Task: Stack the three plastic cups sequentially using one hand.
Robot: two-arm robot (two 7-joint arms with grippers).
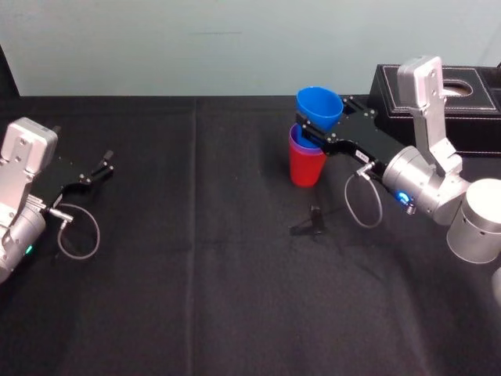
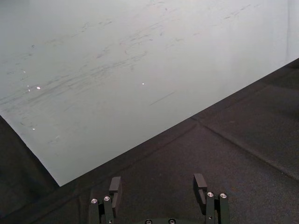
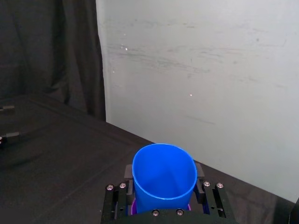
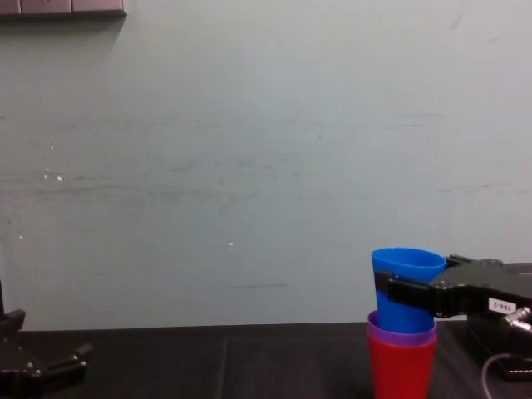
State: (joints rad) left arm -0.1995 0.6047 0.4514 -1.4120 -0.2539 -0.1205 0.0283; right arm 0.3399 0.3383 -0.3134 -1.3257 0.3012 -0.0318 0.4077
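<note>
A red cup (image 1: 306, 168) stands upright on the black table right of centre, with a purple cup (image 1: 297, 141) nested inside it so only its rim shows. A blue cup (image 1: 319, 108) sits tilted in the purple cup's mouth, most of it above the rim. My right gripper (image 1: 313, 133) is shut on the blue cup, a finger on either side of it. In the chest view the blue cup (image 4: 405, 287) pokes up out of the purple cup (image 4: 401, 330) and the red cup (image 4: 402, 367). My left gripper (image 1: 102, 166) rests open at the table's left.
A black box (image 1: 458, 102) with a hole in its top stands at the back right, just behind my right arm. A small dark object (image 1: 313, 217) lies on the black table (image 1: 196, 258) in front of the cups. A pale wall runs along the far edge.
</note>
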